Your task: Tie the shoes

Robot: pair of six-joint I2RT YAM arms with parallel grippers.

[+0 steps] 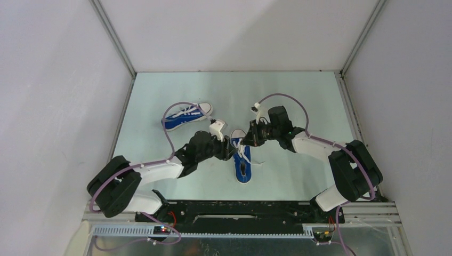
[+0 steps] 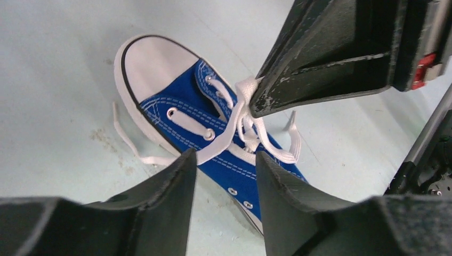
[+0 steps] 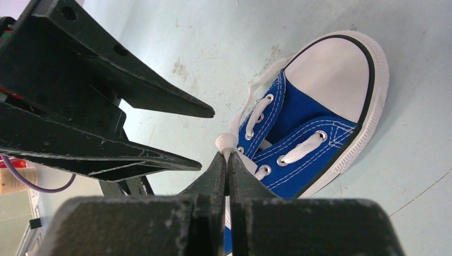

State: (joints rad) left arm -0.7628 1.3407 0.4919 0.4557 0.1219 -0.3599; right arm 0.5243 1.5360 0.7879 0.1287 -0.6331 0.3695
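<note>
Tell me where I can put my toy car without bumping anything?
The table's far strip along the back wall is bare, and so is the patch between the near shoe and the right arm. It's crowded in the middle, where the left end effector and right end effector meet over that shoe's laces.

2 blue sneakers, 2 arms w/ 2 claws

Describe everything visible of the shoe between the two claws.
The near shoe is a blue canvas low-top with a white rubber toe cap, white sole edge and metal eyelets. It stands upright on the table, toe away from the arm bases. Its white laces are loose: the shut right claw pinches a bunch above the tongue, the open left claw hovers over it, and one end trails on the table.
</note>
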